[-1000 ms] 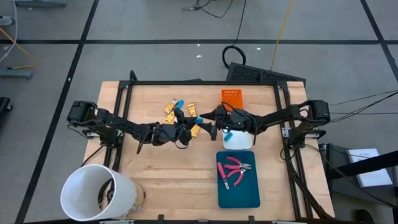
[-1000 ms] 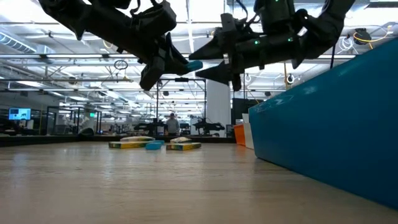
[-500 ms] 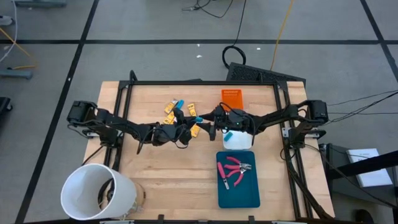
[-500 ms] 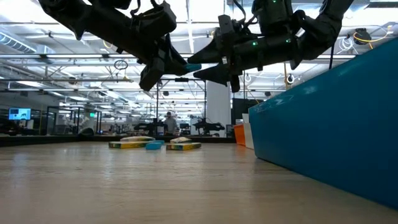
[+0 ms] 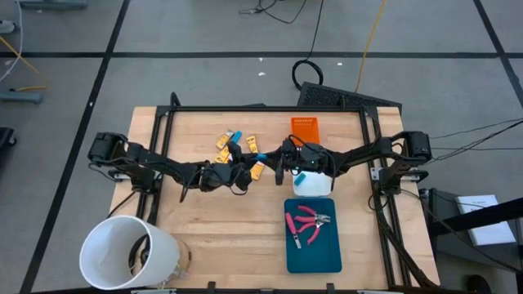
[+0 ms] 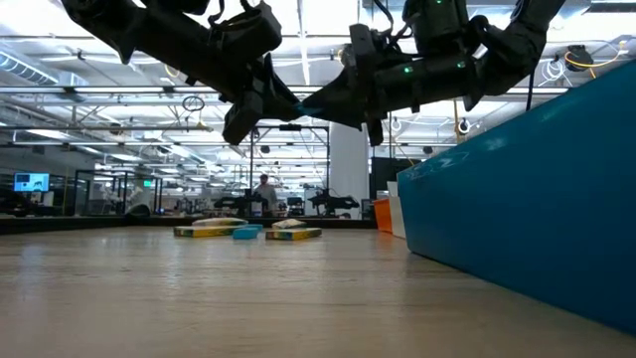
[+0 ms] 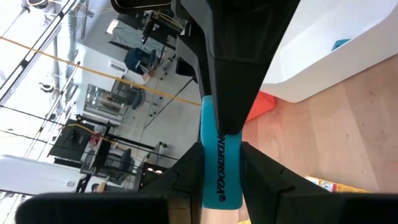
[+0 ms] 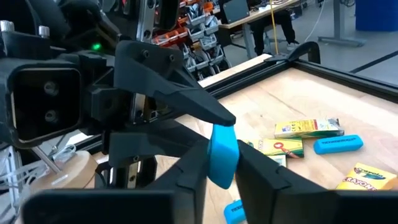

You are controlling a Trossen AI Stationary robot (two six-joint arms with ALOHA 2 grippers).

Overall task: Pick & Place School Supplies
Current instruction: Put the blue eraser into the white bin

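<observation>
Above the middle of the table a light-blue piece (image 5: 261, 155) is held in the air between both grippers. My left gripper (image 5: 254, 160) comes at it from the table's left and is shut on one end. My right gripper (image 5: 270, 158) comes from the table's right and is shut on the other end. In the low view the two grippers (image 6: 283, 104) (image 6: 314, 101) meet tip to tip, well above the table top. Yellow-orange pieces (image 5: 222, 147) and another blue piece (image 5: 235, 135) lie flat on the table behind them. My left gripper pinches one end of the blue piece (image 7: 221, 182) between its two fingers, which lie along the piece and come level from the table's left. The piece is lifted clear of the table. My right gripper pinches the opposite end of the blue piece (image 8: 222, 163) between its two fingers, coming about level from the table's right and lying along it. The piece spans between the two grippers, clear of the table.
A white tray (image 5: 319, 189) holding a blue piece lies under the right arm. A teal tray (image 5: 315, 249) with pink-handled tools (image 5: 309, 220) lies nearer. An orange tray (image 5: 304, 126) is at the back and a white bucket (image 5: 129, 251) at the near left corner.
My right gripper, which stood open around the free end of the blue piece, has shut on it. My left gripper has kept its hold, and the piece has stayed in place in the air.
</observation>
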